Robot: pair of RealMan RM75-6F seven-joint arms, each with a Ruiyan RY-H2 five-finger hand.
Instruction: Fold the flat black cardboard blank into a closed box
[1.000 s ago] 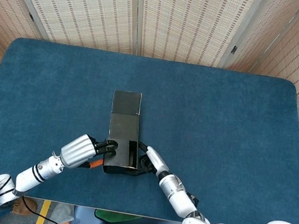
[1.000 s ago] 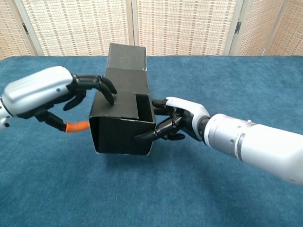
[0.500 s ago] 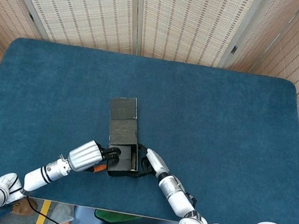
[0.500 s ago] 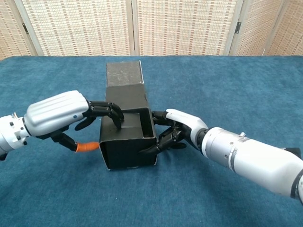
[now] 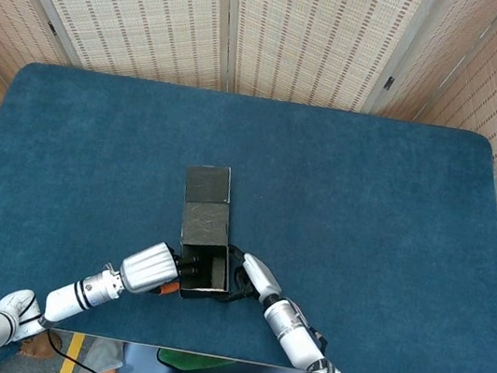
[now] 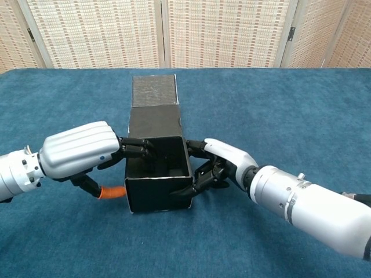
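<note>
Your box [image 6: 157, 174] sits between the two hands at the near middle of the table [image 5: 367, 215], its long axis running straight away from you, with the open end nearest you and the open top showing in the chest view. Your left hand [image 6: 87, 152] flanks the box's left wall, fingers [image 6: 137, 148] hooked over the top edge and reaching into the cavity, so it grips that wall. Your right hand [image 6: 223, 165] flanks the right wall just as closely; its fingers [image 6: 194, 186] curl against that wall and the near lower corner, pressing on the box rather than hanging free. Neither hand is clearly nearer: they sit almost level on either side. Both forearms come in low and slanted from the near edge. Beyond the box's far end the lid flap [image 6: 154, 90] stands open, raised above the table; I judge it is the piece to swing back over the top
</note>
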